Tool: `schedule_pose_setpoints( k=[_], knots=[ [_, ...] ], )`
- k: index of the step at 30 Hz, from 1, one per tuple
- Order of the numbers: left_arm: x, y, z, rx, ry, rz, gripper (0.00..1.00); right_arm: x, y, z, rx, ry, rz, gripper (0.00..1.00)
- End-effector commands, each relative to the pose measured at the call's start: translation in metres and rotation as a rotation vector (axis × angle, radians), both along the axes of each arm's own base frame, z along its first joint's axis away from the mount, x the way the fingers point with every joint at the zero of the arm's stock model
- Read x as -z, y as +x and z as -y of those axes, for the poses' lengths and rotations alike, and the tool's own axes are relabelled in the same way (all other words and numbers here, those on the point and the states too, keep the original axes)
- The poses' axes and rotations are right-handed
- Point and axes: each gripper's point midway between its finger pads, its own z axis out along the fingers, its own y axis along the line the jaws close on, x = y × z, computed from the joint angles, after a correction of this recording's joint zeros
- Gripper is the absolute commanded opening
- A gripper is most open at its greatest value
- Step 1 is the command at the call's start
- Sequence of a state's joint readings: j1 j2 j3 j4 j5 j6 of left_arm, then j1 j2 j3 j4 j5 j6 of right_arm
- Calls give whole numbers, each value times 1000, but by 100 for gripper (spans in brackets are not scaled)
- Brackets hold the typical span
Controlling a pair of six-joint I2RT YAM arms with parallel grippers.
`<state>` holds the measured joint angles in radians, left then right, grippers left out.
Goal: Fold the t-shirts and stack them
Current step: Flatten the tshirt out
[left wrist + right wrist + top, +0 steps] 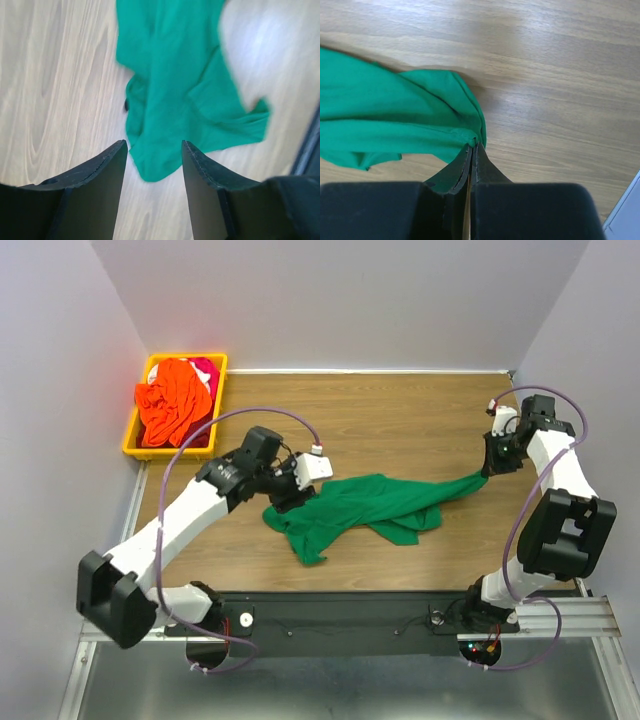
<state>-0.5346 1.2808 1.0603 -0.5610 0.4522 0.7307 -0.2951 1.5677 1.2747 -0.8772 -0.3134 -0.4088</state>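
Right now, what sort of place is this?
Likely a robot lab test cell: left arm and right arm bolted to a walled-in wooden table, a green t-shirt on it, an orange t-shirt in a yellow bin.

The wooden bench [400,410] shows bare boards across its far half, from the yellow-orange plastic bin [133,435] in the far left corner to the right arm [555,465]. The crumpled dark green cloth t-shirt [350,508] fills the middle. A drawn-out strip of it runs to the right pincer [473,146], which is clamped on its end, and bars the way across on that side. The left arm [190,505] slants over the left part, and the left pincer [153,144] stands parted above the shirt's left end, nothing between the jaws. A narrow bare strip lies between the shirt and the black front rail [350,610]. Pale walls [60,390] close in at left, back and right.
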Motion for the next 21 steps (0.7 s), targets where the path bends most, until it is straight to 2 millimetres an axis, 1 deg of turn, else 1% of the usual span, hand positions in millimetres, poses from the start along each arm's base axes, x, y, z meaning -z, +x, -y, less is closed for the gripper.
schedule_pose_setpoints(
  k=[1, 2, 4, 5, 7, 8, 9, 10, 11, 14, 16, 17, 18, 21],
  knots=[
    [-13, -32, 26, -24, -61, 18, 59, -13, 22, 16, 78, -42, 67, 1],
    [-11, -37, 29, -22, -54, 11, 60, -10, 21, 17, 82, -41, 59, 1],
    [0, -42, 29, -24, -27, -11, 62, -7, 21, 19, 92, -51, 49, 1],
    [12, -50, 32, -1, 2, -27, 62, -5, 21, 20, 99, -51, 44, 1],
    [25, -58, 34, 41, 54, -19, 63, -3, 21, 22, 107, -60, 39, 1],
    [34, -64, 33, 61, 84, -36, 63, -4, 21, 23, 111, -67, 41, 0],
    [48, -69, 32, 78, 131, -67, 63, -3, 21, 24, 115, -72, 39, 1],
    [55, -77, 34, 115, 161, -84, 63, -4, 21, 25, 118, -78, 40, 1],
    [66, -83, 29, 131, 204, -128, 63, -6, 21, 25, 117, -78, 50, 1],
    [75, -98, 27, 210, 224, -161, 64, -8, 21, 24, 115, -72, 54, 0],
    [81, -102, 23, 231, 251, -158, 64, -8, 21, 24, 117, -72, 54, 1],
    [89, -110, 22, 266, 278, -158, 64, -8, 21, 24, 116, -74, 54, 1],
    [96, -114, 20, 277, 305, -165, 64, -9, 21, 24, 115, -76, 55, 0],
    [114, -115, 18, 290, 339, -155, 64, -10, 21, 24, 117, -76, 58, 1]
  ],
)
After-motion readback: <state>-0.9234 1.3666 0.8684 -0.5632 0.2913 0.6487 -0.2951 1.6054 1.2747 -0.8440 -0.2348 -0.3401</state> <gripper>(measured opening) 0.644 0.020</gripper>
